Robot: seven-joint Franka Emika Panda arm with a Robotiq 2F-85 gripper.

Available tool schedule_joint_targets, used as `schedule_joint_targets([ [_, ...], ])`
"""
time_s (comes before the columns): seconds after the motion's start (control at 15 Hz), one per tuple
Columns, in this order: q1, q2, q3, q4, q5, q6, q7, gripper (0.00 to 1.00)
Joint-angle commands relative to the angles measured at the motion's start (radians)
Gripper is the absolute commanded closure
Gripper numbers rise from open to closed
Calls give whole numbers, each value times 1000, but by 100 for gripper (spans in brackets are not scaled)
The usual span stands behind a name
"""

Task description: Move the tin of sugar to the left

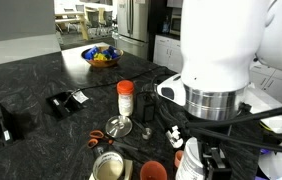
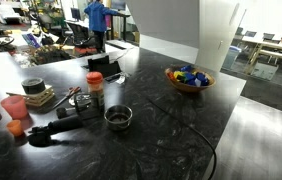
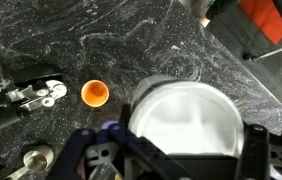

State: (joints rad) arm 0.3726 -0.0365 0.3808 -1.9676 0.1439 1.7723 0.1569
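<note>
Over the black counter [image 3: 131, 40] — the gripper [image 3: 176, 158] straddles the tin of sugar [image 3: 186, 110].

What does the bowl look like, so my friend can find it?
Find the black marbled counter. Near one edge, apart from everything else, sits the bowl. It's the only brown dish heaped with blue, yellow and white pieces.

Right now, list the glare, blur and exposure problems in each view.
In an exterior view the white arm looms close and soft-edged, hiding much of the counter. In an exterior view the arm is washed out to flat white and the dark countertop shows pale sheen. In the wrist view a white round object is bright, blurred, featureless; the small orange cup is sharper.
</note>
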Motion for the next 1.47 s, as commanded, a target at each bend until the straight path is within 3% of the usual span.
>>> schedule_joint_targets([
  [0.0, -4, -14, -7, -29, 30, 21, -49, 41],
  [0.67, -6, 1, -13, -101, 25, 98, -92, 41],
  [0.73, -6, 3, -12, -99, 23, 92, -95, 11],
  [0.8, -5, 4, -12, -97, 22, 89, -100, 3],
  [1.13, -2, -13, -13, -59, 83, 100, -210, 0],
  [1.2, -2, 2, -10, -64, 52, 89, -160, 0],
  [1.4, -2, -9, -10, -52, 61, 89, -182, 0],
])
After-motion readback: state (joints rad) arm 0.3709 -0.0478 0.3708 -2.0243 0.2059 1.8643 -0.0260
